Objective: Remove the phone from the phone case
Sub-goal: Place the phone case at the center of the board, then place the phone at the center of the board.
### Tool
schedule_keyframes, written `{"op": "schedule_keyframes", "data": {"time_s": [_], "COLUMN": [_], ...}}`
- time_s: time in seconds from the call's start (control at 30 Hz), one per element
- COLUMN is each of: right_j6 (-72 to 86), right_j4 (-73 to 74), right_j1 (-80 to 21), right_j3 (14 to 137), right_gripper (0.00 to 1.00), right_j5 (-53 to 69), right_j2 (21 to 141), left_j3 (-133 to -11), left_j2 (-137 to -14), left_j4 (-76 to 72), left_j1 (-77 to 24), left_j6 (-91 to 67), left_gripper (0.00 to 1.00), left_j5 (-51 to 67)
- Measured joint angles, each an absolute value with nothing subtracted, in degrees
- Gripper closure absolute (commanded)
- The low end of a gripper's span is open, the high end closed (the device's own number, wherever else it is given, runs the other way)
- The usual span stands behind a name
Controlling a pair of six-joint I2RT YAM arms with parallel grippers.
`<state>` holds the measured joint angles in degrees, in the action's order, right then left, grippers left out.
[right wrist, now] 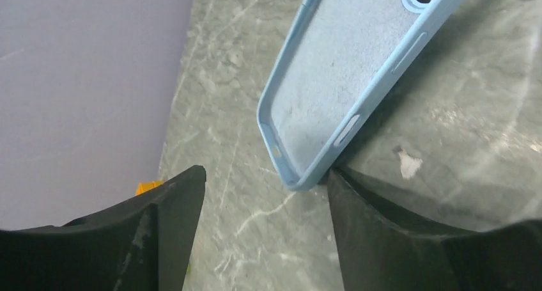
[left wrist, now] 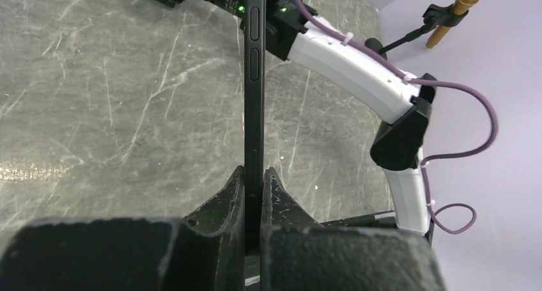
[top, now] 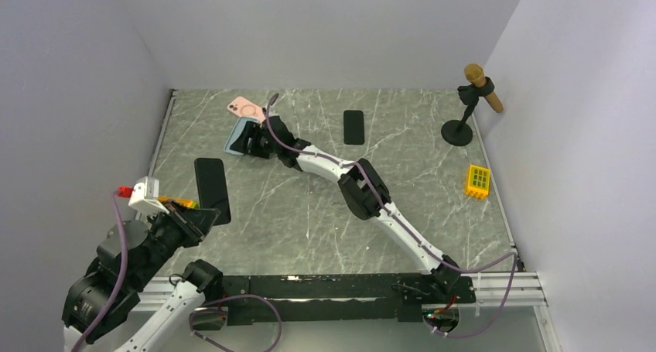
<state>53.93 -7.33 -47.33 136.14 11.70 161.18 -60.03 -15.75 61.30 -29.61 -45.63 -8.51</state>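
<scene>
My left gripper is shut on a bare black phone and holds it by its near end at the table's left side. In the left wrist view the phone stands edge-on, pinched between the fingers of the gripper. The empty light blue phone case lies at the back left. In the right wrist view the case lies open side up with nothing in it. My right gripper is open, and its right finger touches the case's near corner. In the top view the right gripper sits beside the case.
A pink phone or case lies just behind the blue case. Another black phone lies at the back centre. A microphone on a stand is at the back right, with a yellow block in front of it. The right arm stretches across the table.
</scene>
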Motion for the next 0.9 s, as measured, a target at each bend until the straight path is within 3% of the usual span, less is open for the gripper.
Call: {"op": "schedule_keyframes", "data": {"time_s": [0.07, 0.13, 0.27, 0.43, 0.57, 0.73, 0.9], "right_j6": [52.93, 50.72, 45.71, 39.81, 35.81, 32.12, 30.41], "right_j4": [-2.35, 3.36, 12.23, 15.77, 18.65, 21.82, 28.14], "right_j1": [-47.22, -46.63, -43.92, -37.32, -31.38, -31.29, -31.62], "right_j3": [136.14, 135.52, 122.28, 89.62, 72.97, 62.39, 57.06], "right_gripper": [0.08, 0.04, 0.03, 0.04, 0.02, 0.02, 0.02], "right_j5": [11.05, 10.52, 9.41, 8.82, 6.48, 4.12, 3.57], "right_j2": [159.41, 156.92, 144.90, 116.71, 93.47, 71.29, 59.00], "left_j3": [-59.42, -57.95, -53.34, -47.55, -46.94, -46.65, -51.18], "left_j2": [-16.08, -17.19, -22.22, -32.10, -41.12, -56.27, -76.64], "left_j4": [60.95, 60.14, 55.61, 46.85, 39.27, 25.23, 15.64], "left_j1": [-29.61, -29.61, -29.61, -29.61, -29.56, -29.02, -27.73], "left_j6": [-45.63, -45.71, -46.41, -47.88, -47.94, -47.70, -46.22], "left_gripper": [1.00, 1.00, 1.00, 1.00, 1.00, 1.00, 1.00], "left_j5": [-8.49, -8.12, -5.17, -1.56, 0.12, 2.50, 6.37]}}
